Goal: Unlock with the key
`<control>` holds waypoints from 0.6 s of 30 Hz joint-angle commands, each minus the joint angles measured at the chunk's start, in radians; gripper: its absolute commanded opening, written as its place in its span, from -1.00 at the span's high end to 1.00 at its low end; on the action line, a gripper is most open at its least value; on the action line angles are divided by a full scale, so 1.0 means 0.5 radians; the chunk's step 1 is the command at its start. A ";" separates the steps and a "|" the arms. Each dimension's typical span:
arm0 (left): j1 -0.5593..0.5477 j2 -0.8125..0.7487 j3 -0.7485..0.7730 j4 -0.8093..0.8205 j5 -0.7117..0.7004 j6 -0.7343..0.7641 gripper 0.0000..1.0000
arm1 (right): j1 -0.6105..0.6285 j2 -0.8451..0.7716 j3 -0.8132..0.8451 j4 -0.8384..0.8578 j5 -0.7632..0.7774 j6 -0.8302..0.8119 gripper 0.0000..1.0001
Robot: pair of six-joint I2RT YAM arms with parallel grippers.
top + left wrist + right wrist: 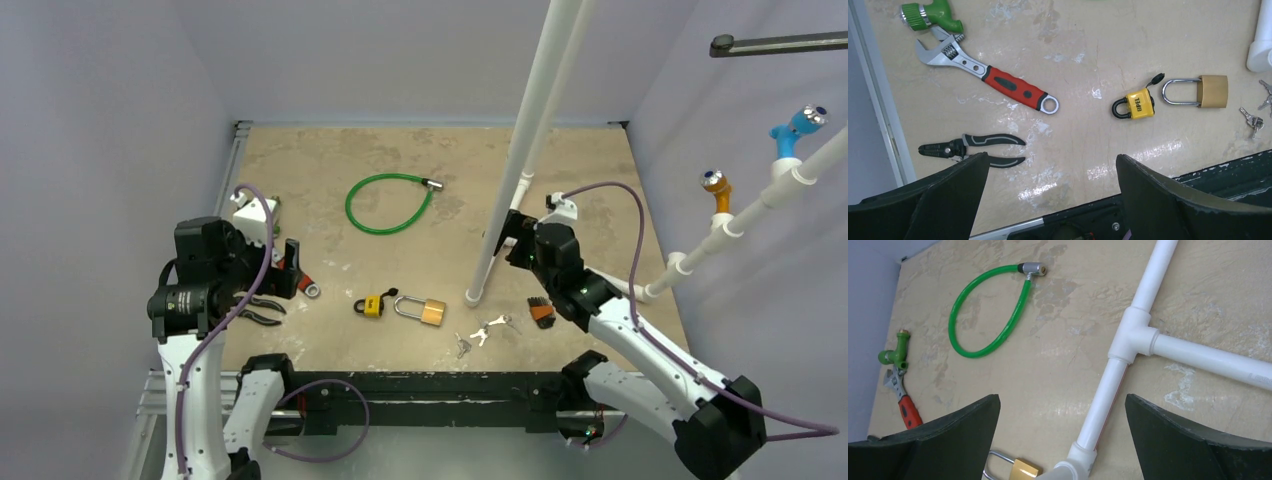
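Observation:
A brass padlock (430, 311) with a steel shackle lies near the table's front edge, and a smaller yellow padlock (372, 305) sits just left of it. Small silver keys (481, 334) are scattered to the right of the brass padlock. The left wrist view shows the yellow padlock (1138, 103), the brass padlock (1212, 91) and keys (1253, 120). My left gripper (292, 262) hovers open at the left, above the tools, its fingers wide apart with nothing between them (1050, 175). My right gripper (508, 240) is open beside the white pipe, above and behind the brass padlock (1023, 468).
A white PVC pipe frame (505, 200) rises from a foot right of the brass padlock. A green cable lock (388, 203) lies further back. A red-handled wrench (1008, 86), black pliers (973, 149) and a green nozzle (933, 15) lie at the left. A small brush (541, 313) sits right of the keys.

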 commanded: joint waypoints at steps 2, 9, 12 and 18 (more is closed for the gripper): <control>0.018 -0.055 0.050 -0.046 -0.075 0.068 -1.00 | 0.165 -0.153 0.058 -0.199 0.186 -0.120 -0.98; 0.018 0.022 -0.049 0.070 0.015 0.144 -1.00 | 0.432 0.075 0.202 0.077 -0.117 -0.336 -0.98; 0.019 0.099 -0.079 0.109 0.103 0.159 -1.00 | 0.438 0.285 0.391 0.172 -0.375 -0.466 -0.98; 0.019 0.191 -0.062 0.169 0.200 0.214 -1.00 | 0.439 0.596 0.667 0.259 -0.555 -0.521 -0.95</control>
